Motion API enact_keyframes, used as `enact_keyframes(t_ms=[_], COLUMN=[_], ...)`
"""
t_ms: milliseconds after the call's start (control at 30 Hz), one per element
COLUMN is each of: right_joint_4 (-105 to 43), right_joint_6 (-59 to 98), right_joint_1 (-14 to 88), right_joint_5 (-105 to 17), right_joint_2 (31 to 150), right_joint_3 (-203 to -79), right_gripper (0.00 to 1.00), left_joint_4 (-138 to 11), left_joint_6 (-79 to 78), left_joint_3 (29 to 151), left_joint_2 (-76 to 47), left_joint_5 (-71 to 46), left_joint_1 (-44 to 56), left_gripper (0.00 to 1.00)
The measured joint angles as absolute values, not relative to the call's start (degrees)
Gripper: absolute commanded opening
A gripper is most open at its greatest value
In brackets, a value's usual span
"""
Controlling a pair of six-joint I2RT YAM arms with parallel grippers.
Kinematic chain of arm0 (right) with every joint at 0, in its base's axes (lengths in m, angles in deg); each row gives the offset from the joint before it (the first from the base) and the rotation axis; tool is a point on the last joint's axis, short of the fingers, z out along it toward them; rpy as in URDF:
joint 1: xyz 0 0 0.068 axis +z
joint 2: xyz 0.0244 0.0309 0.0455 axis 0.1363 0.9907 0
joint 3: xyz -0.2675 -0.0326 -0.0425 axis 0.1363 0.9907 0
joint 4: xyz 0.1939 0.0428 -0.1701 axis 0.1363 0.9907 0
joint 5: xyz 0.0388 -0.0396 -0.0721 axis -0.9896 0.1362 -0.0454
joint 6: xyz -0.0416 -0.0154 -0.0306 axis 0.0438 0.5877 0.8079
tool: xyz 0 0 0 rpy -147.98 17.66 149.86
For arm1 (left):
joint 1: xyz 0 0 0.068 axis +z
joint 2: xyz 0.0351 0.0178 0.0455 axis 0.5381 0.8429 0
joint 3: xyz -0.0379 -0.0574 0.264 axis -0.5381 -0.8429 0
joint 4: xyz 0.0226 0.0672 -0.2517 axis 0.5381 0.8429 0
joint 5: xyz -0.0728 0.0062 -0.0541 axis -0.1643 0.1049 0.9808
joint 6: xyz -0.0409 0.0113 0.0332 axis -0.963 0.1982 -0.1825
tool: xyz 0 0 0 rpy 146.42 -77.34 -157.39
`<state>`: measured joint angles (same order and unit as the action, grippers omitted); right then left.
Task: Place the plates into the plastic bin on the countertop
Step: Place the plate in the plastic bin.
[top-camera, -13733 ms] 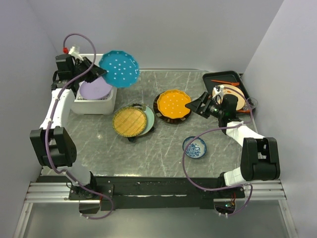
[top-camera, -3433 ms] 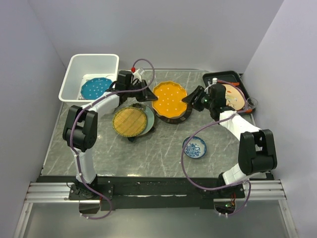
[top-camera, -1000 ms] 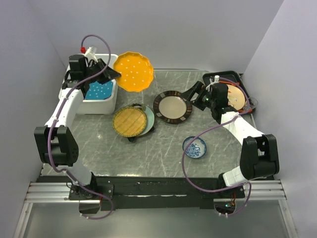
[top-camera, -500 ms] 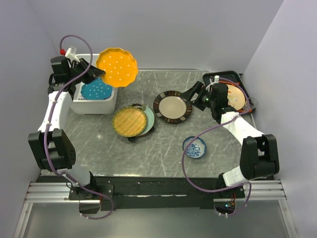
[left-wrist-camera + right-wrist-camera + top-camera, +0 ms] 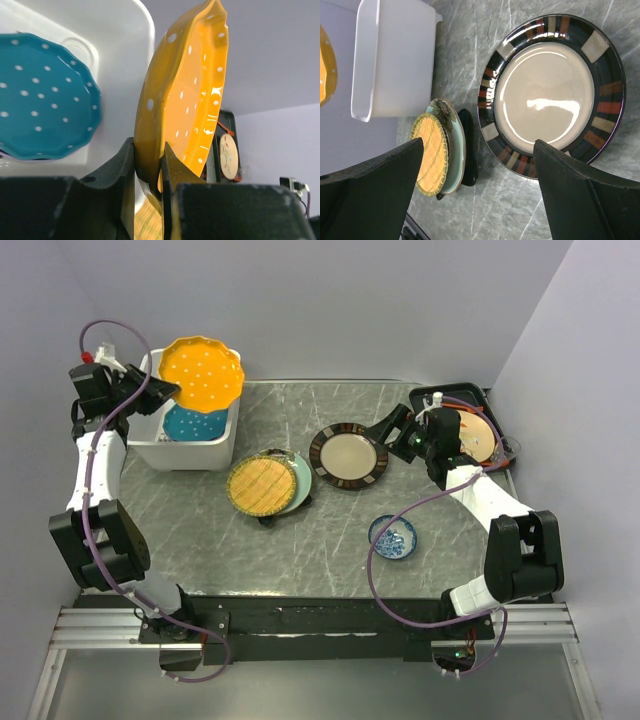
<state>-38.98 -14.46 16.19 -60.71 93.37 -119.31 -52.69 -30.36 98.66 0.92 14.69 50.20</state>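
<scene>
Grey surface [image 5: 330, 530] is carrying the bin [image 5: 190, 452]; my left claw [image 5: 155, 390], pinching the orange plate [image 5: 202, 373], is finishing its swing across, above the teal plate [image 5: 192, 424] inside. Lowering comes next. Right claw [image 5: 388, 433] is idling wide.

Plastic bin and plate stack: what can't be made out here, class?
- Top view: whatever lies under the teal plate in the bin is covered by it and the orange plate.
- Top and right wrist views: the dark thing under the yellow plate and green plate shows only an edge.
- Top view: the right arm hides part of the tan plate.
</scene>
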Motion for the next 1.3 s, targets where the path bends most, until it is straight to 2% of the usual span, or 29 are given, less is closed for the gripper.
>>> enact_keyframes(t_ms=[800, 1300], right_joint_4=[-38.8, -37.93], right_joint_6=[-12.93, -12.49], right_joint_1=[16.19, 16.19], right_joint_5=[-60.95, -60.98], right_joint_2=[93.83, 94.03], right_joint_3=[-119.31, -119.31], right_gripper=[0.98, 0.98], left_joint_4=[-49.35, -48.14], left_joint_6=[-30.75, -31.62], left_joint_3=[98.66, 100.11], left_joint_2=[5.56, 14.76], left_joint_5=[1.99, 2.76], left_joint_1=[52.76, 52.85], left_gripper=[0.01, 0.01])
